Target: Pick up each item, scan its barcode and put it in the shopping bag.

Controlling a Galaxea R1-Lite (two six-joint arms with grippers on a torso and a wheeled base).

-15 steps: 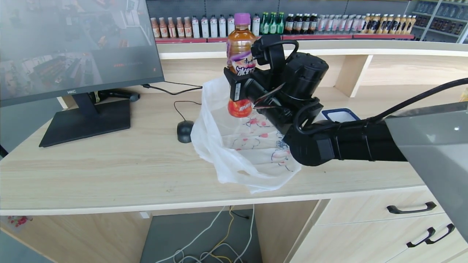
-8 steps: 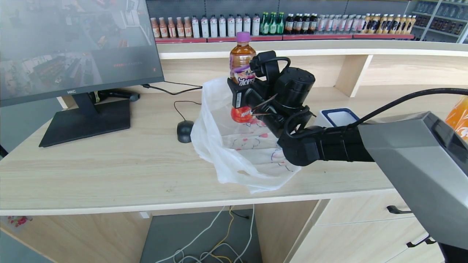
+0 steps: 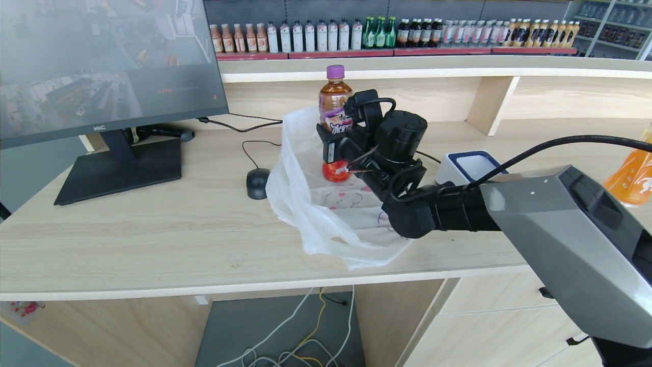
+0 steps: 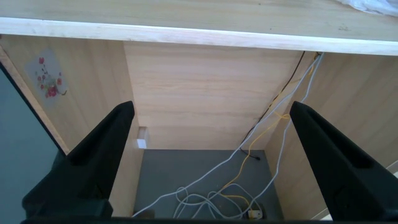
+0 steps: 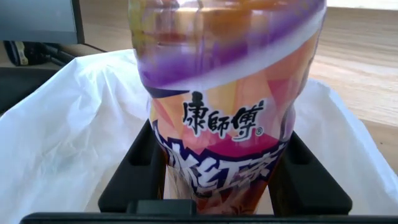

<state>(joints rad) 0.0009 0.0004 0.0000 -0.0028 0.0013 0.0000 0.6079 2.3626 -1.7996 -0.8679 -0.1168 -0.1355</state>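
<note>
one upright bottle point(image 3: 334, 102) in right pincer point(image 3: 337, 149), base perhaps inside shopping bag point(image 3: 304, 204); left pincer point(image 4: 210, 115) wide

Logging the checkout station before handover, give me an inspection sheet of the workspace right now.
Surface: light wooden counter, no spills seen.
Job's things: purple-capped drink bottle held upright over the open white shopping bag; orange bottle sits at the counter's right end.
Clutter: monitor, mouse, white-and-blue box beside the bag.
Grippers: right gripper shut on the drink bottle; left gripper open, low before the counter's underside.
Cables: mouse cable on the counter; loose cables on the floor below.
Surroundings: shelves of bottles behind.
</note>
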